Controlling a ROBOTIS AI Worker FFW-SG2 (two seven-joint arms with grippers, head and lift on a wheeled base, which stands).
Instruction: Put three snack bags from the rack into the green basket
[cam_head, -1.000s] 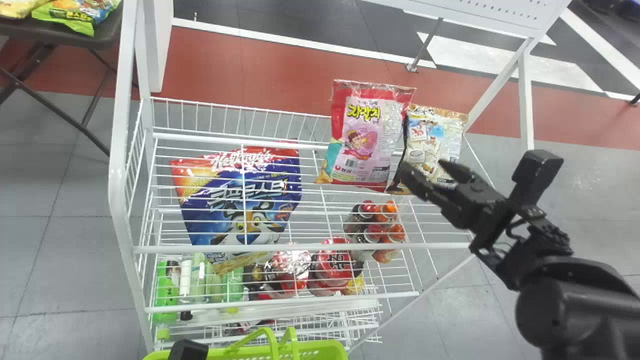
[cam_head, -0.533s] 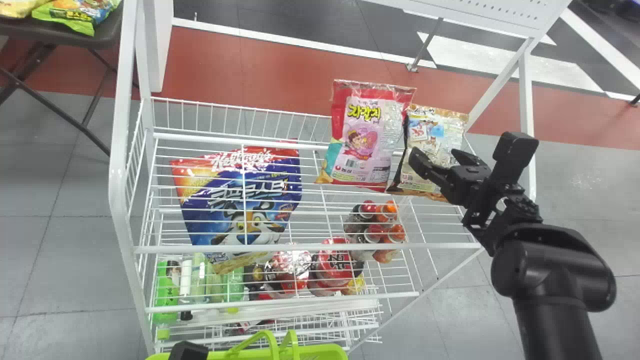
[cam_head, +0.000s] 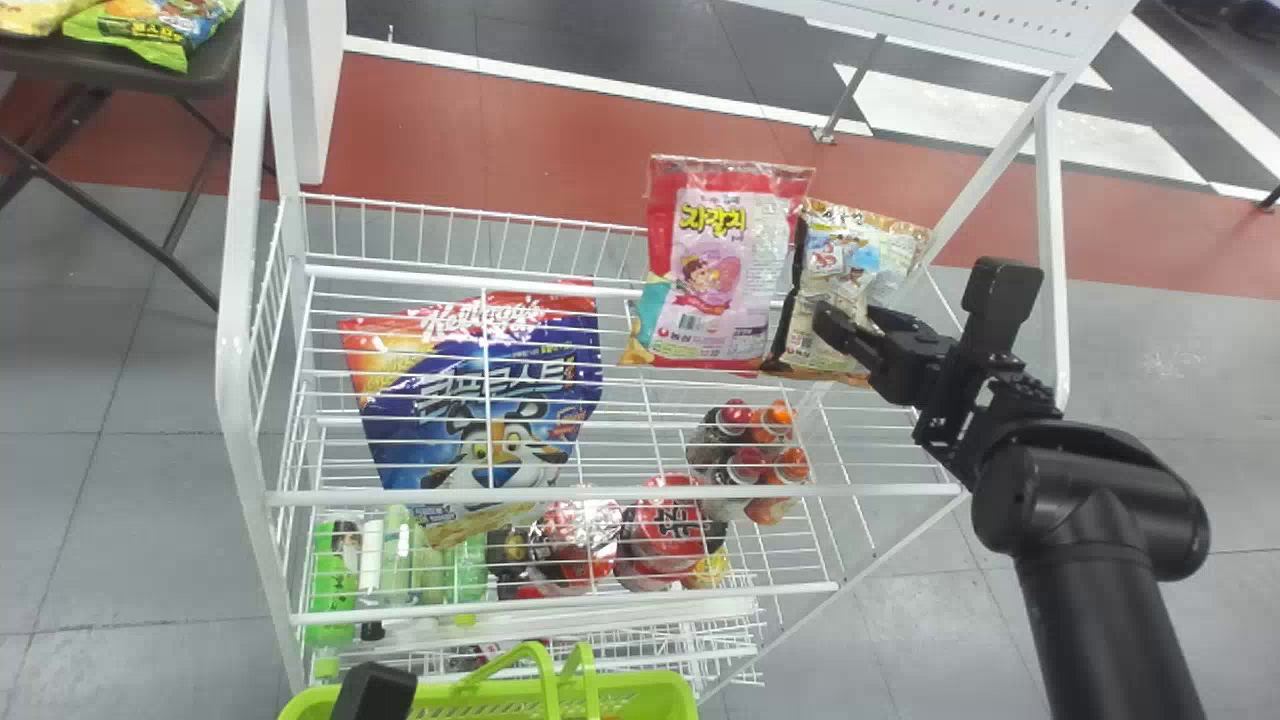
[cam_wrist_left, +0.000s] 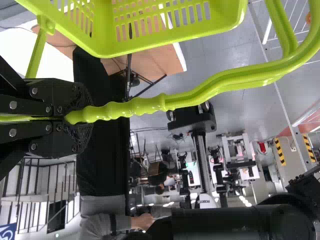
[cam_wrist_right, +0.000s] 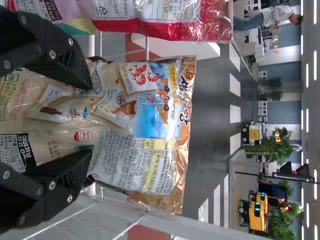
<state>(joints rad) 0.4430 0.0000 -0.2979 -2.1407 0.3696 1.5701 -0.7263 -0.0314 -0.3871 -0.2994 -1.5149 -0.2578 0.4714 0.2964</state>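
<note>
Compared w/ earlier head view, we saw R gripper (cam_head: 850, 317) slightly farther to L, close against tan snack bag (cam_head: 850, 262); its pincer was partly open & closing. Tan snack bag and red-pink snack bag (cam_head: 715, 275), both on rack (cam_head: 600, 493), had shifted slightly L & up in pic. Our L gripper (cam_head: 375, 690) was clamped on handle (cam_wrist_left: 200, 95) of green basket (cam_head: 640, 686), near rack; basket had risen a bit in head view.

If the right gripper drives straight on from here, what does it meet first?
Most likely the beige snack bag: it fills the space ahead of the right gripper, whose open fingers overlap it in view. Whether they touch it, I can't tell.
</note>
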